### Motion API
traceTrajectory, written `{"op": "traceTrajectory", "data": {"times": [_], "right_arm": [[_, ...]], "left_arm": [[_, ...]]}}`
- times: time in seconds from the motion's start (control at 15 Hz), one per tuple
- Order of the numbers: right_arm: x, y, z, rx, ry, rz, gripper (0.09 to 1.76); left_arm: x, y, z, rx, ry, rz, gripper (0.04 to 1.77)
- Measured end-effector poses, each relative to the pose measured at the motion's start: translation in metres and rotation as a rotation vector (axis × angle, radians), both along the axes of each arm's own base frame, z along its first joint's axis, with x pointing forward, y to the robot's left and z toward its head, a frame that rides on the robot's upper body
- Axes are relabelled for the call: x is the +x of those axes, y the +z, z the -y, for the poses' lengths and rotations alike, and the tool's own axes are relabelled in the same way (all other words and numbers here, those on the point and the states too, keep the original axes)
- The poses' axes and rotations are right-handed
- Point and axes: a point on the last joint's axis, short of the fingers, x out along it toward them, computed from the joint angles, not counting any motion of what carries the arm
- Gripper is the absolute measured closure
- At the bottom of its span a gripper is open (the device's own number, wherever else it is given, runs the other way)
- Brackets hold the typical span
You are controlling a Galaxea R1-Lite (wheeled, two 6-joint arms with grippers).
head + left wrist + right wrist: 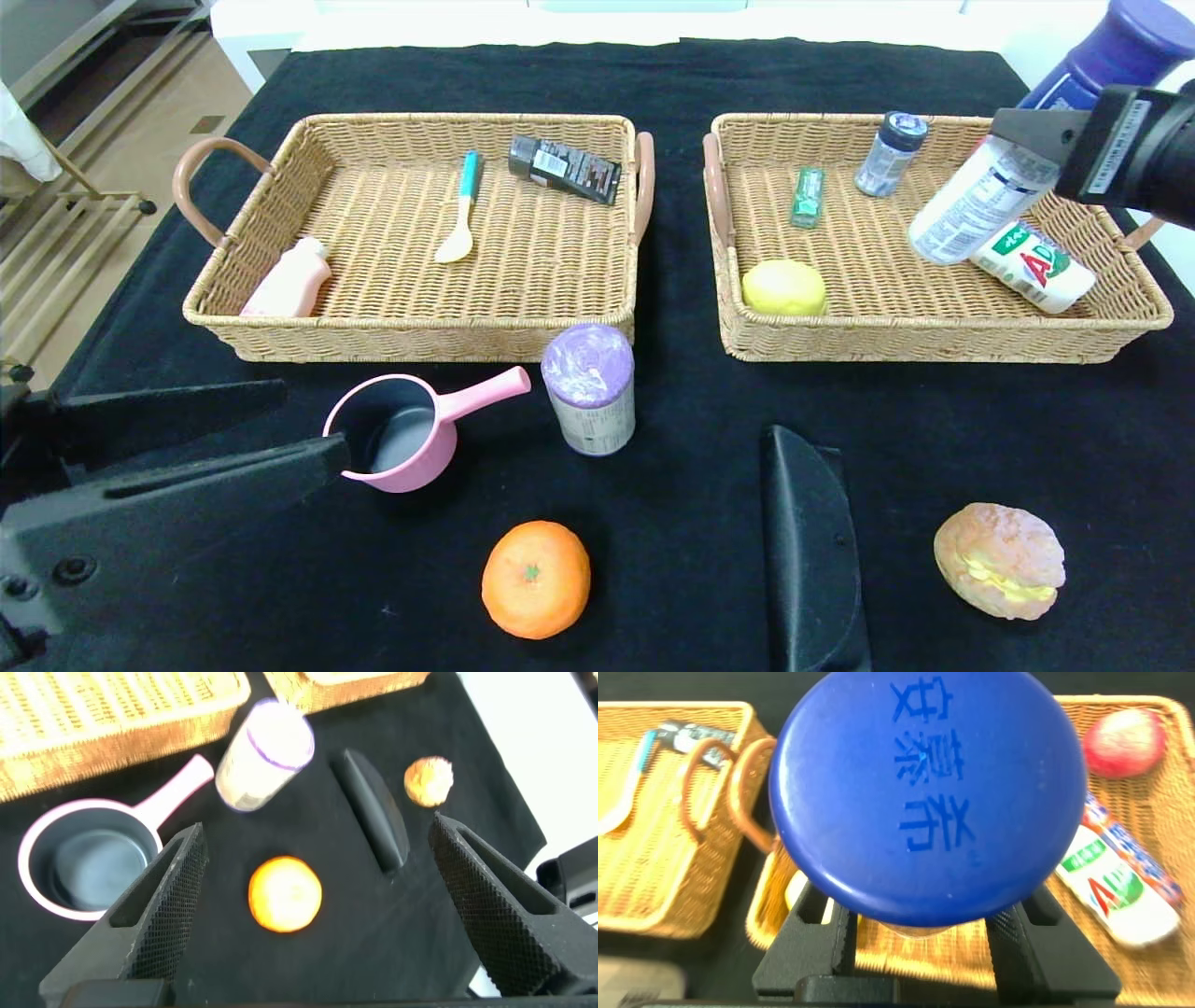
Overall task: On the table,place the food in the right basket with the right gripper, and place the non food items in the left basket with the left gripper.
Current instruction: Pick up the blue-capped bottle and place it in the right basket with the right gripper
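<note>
Above the right tan wicker basket (1139,308), my right tool (1013,131) clamps the tall blue-capped bottle (980,201); I'd lower before releasing. Left tool (308,429) gapes wide.

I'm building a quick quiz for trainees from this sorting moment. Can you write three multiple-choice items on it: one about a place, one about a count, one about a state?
1. Where is the orange?
A. in the left basket
B. on the table, near the front edge
C. in the right basket

2. How many things lie inside the left basket?
A. three
B. one
C. five

3. What is the right gripper doing?
A. hanging open over bare cloth
B. resting shut on the table
C. shut on the blue-capped bottle, tilted above the right basket

Answers:
1 B, the orange sits on the black cloth between the pink saucepan and the black pouch.
2 A, a pink bottle, a spoon and a dark packet.
3 C, the head view shows the bottle clamped above the basket.
</note>
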Motion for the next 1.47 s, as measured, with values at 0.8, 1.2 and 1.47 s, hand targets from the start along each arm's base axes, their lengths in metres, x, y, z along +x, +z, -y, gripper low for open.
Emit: {"op": "traceTrajectory", "data": {"times": [0.8,1.2,1.47], "right_arm": [[0.092,-0.011,-0.009,-0.005,-0.038,-0.007,1.01],[0.114,-0.021,-0.011,-0.011,-0.051,-0.024,1.01],[0.119,-0.025,-0.012,-0.015,-0.053,-0.034,1.01]], "left_arm": [[-0.002,-0.002,-0.001,0.007,0.001,0.007,0.09],[-0.002,-0.002,-0.001,0.01,-0.001,0.009,0.09],[-0.002,-0.002,-0.001,0.011,-0.002,0.008,0.09]]}}
